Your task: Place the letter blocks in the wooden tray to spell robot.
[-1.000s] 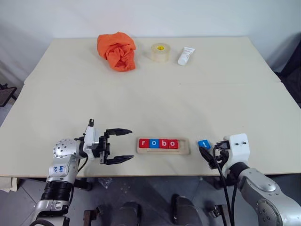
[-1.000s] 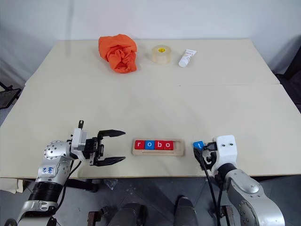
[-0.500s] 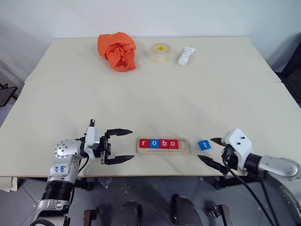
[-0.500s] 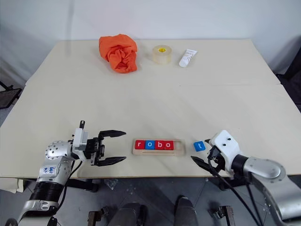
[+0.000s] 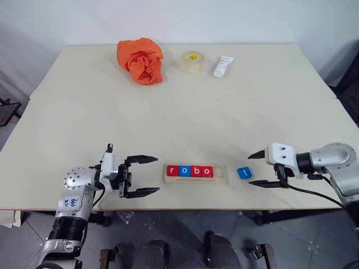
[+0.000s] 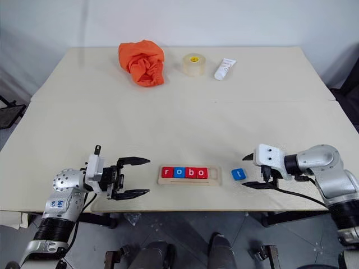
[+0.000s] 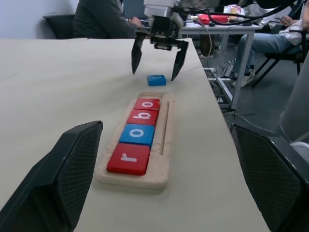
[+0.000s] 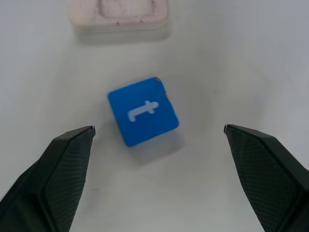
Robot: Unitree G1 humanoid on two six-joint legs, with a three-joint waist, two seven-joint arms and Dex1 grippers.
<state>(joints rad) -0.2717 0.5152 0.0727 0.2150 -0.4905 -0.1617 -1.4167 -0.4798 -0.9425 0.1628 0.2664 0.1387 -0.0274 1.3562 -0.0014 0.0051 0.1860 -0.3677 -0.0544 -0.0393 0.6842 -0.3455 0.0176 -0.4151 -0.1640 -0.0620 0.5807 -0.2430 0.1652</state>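
Note:
The wooden tray lies near the table's front edge and holds red r, blue o, red b and red o in a row. Its right end slot is bare. The blue t block lies flat on the table just right of the tray. My right gripper is open and points left at the t block; its fingertips are just short of the block, not touching it. My left gripper is open and empty, left of the tray, pointing right along it.
An orange cloth, a tape roll and a white tube sit at the table's far side. The tray is close to the front table edge. In the left wrist view, people sit beyond the table's right end.
My right arm swung out to the right and its gripper rolled round, so it now points left at the t block. The left gripper and all blocks kept still.

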